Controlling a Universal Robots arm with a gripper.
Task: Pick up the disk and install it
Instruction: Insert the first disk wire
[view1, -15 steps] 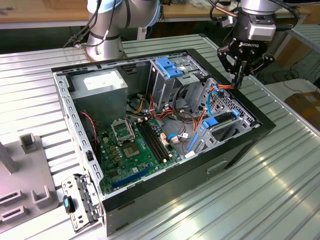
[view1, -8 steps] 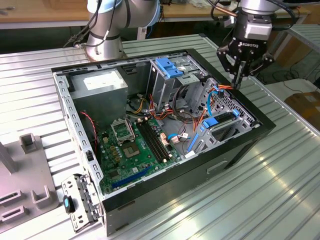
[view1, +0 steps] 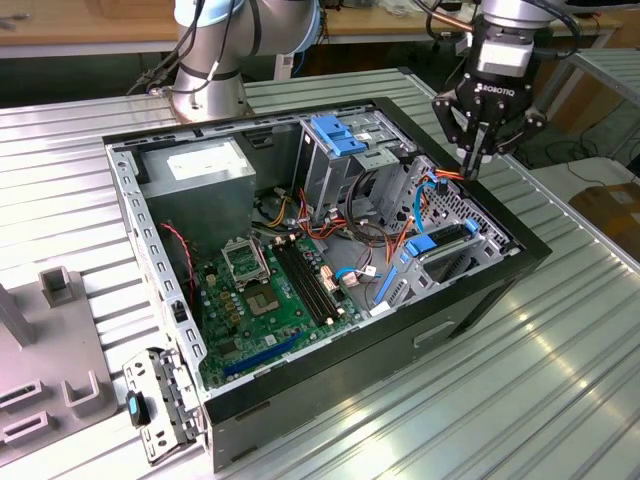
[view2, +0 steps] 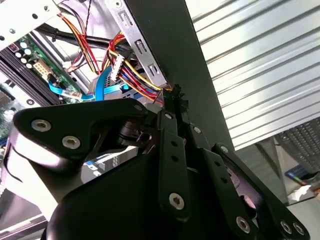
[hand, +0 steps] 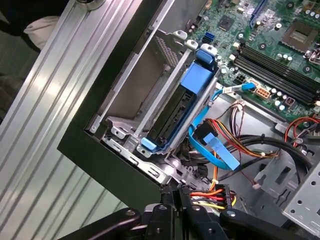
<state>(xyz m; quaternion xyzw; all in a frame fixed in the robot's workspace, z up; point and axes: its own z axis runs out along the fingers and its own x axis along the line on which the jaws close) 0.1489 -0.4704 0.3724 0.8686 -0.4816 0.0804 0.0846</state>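
The disk, a dark flat drive in a light-blue carrier rail, sits edge-on in a slot of the metal drive cage at the case's corner. In the exterior view the disk lies in that cage on the view's right. My gripper hangs just above the cage's back end, a little apart from the disk. It is nearly shut, with power wires between the fingers. In both wrist views the gripper has its tips closed on a bundle of red, yellow and black power wires.
The open computer case lies on a ribbed metal table. Inside are the green motherboard, a power supply, an upright drive cage with a blue latch and loose blue cables. Grey fixtures stand at the exterior view's left.
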